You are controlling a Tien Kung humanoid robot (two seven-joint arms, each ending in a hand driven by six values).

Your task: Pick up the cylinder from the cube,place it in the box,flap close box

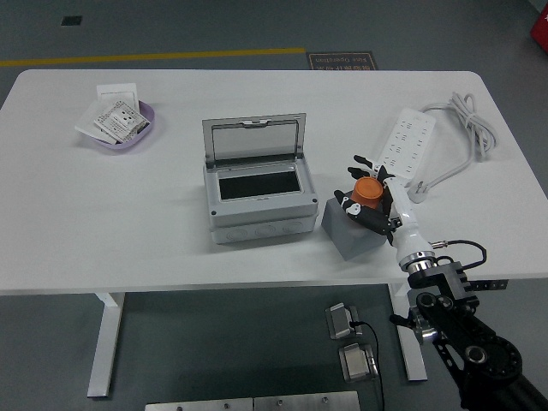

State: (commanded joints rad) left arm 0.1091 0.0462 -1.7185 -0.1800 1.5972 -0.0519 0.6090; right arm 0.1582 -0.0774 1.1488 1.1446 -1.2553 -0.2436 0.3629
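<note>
The orange cylinder (369, 192) sits on the grey cube (354, 233), with the right hand (375, 199) around it, fingers still open. The box (256, 190) stands just left, lid raised, on the white counter (128, 223).

The table (103, 231) is white, standing on a dark grey floor (214, 26) crossed by a yellow line (154, 57). The box (257, 205) is light grey with a clear, grey-framed lid (253, 137) and a black inside; the cube (353, 233) is mid grey and the cylinder (369, 192) orange. The right hand (377, 201) is white with black fingers (364, 218) on a black arm (462, 334), the bowl (128, 141) is lilac with white, black-printed packets (116, 120), and the power strip (407, 145) is white.
</note>
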